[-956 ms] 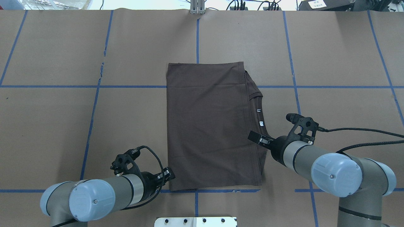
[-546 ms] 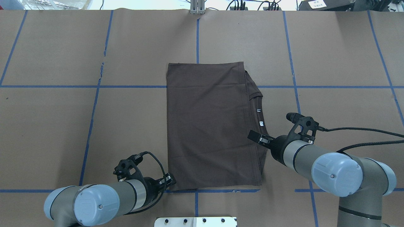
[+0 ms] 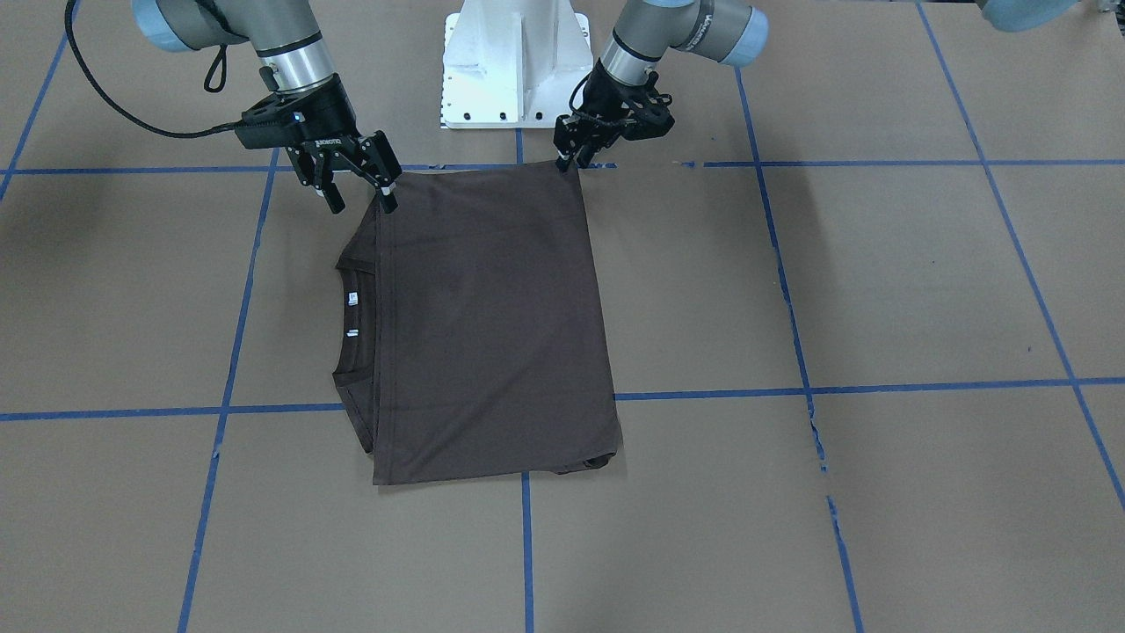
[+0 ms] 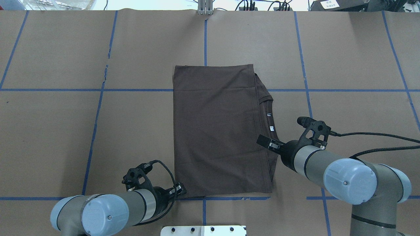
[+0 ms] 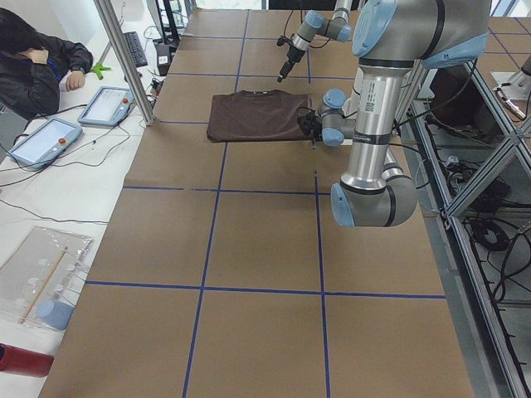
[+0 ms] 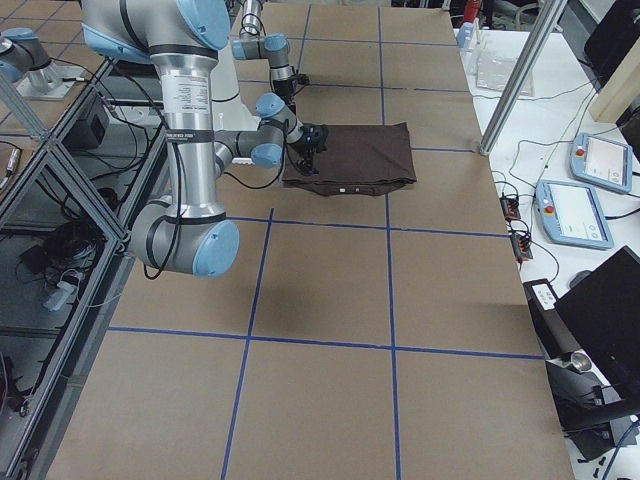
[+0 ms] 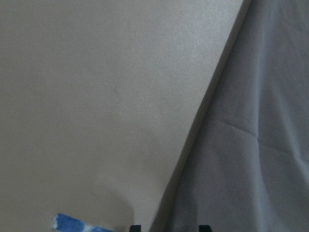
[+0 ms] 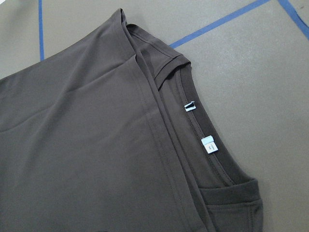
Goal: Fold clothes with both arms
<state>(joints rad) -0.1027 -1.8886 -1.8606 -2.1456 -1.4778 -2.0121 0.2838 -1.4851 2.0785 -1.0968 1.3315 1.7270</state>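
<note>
The dark brown T-shirt (image 4: 216, 131) lies folded into a rectangle mid-table, with its collar and white neck tags (image 8: 208, 144) showing along its right edge. My left gripper (image 3: 571, 158) is low at the shirt's near left corner and open. In the left wrist view its two fingertips (image 7: 135, 227) stand either side of the cloth's edge (image 7: 251, 145). My right gripper (image 3: 360, 198) hangs open just above the near right corner, beside the collar, with nothing between its fingers. From overhead it sits at the shirt's right edge (image 4: 270, 146).
The table is covered in brown paper (image 4: 344, 49) marked with blue tape lines (image 4: 49, 89). The white pedestal base (image 3: 514, 61) stands at the robot's edge. A person (image 5: 33, 66) sits at a side table with tablets (image 5: 104, 104) beyond a metal post (image 5: 124, 58).
My left gripper has moved right and towards the table's near edge, closing in on the shirt's near left corner. The right gripper and the shirt have hardly moved.
</note>
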